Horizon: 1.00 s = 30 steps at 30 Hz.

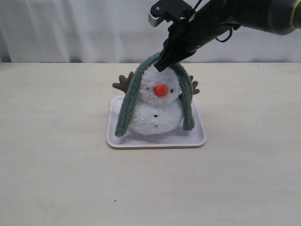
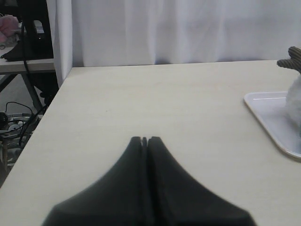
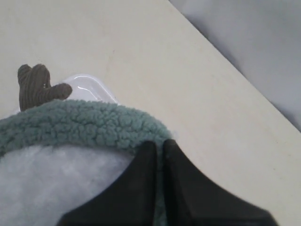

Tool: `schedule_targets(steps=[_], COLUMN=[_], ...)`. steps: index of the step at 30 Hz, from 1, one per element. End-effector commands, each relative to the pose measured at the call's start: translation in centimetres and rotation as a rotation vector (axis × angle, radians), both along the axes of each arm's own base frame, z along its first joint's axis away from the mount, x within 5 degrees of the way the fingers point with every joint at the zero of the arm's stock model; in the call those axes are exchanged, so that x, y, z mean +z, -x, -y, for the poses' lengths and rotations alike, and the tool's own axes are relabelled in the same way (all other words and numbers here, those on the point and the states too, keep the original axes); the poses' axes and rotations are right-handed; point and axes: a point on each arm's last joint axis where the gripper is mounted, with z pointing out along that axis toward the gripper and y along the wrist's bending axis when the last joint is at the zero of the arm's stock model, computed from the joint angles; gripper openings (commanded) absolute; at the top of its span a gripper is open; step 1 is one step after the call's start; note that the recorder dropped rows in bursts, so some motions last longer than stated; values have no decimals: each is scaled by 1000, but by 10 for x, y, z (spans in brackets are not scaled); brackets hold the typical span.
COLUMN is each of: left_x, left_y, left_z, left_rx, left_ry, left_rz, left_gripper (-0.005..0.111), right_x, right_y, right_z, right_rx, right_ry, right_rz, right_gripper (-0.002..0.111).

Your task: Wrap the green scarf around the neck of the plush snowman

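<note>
Your left gripper (image 2: pixel 145 140) is clenched on nothing, high over the pale beige tabletop (image 1: pixel 56 179) and well apart from the shallow white plastic tray (image 1: pixel 123 143). On that tray sits the fluffy white two-ball plush snowman (image 1: pixel 157 115). The long, fuzzy grey-green knit scarf (image 1: pixel 126 106) lies over the crown of its head rather than its neck, with one end hanging down each side to the tray. Your right gripper (image 3: pixel 158 143) is pinched on the scarf's middle, at the top of the head.

Watch the pull from here. The plush looks light, so dragging the scarf back could tip it or slide it off the tray. Let go too early and the strip may slip off to one side, or catch on a brown twig arm. You will find no brand, label or writing to read in any view.
</note>
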Motion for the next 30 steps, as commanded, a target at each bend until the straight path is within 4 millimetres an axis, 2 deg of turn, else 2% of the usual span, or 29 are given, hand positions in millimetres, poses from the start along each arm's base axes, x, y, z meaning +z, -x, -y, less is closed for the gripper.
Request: schedule_targets(steps=[1, 5, 9, 11, 13, 17, 20, 26, 30], left_x=[0, 0, 0, 0, 0, 0, 0, 0, 0], left_y=[0, 0, 0, 0, 0, 0, 0, 0, 0], left_z=[0, 0, 0, 0, 0, 0, 0, 0, 0], left_rx=[2, 2, 2, 2, 2, 2, 2, 2, 2], left_ry=[2, 2, 2, 2, 2, 2, 2, 2, 2], left_rz=[14, 14, 14, 14, 14, 14, 14, 14, 14], left_gripper=[0, 0, 0, 0, 0, 0, 0, 0, 0], right_x=[-22, -36, -39, -40, -40, -24, -14, 2, 24], right_y=[-6, -9, -8, -6, -3, 2, 8, 19, 30], right_z=[-3, -4, -4, -4, -3, -2, 0, 3, 7], right_rx=[-12, -32, -29, -22, -15, -45, -39, -44, -53], right_ry=[2, -1, 5, 16, 25, -7, -5, -9, -30], right_rz=[-49, -86, -104, -134, -161, -160, -170, -206, -194], right_gripper=[4, 4, 4, 8, 18, 38, 47, 53, 53])
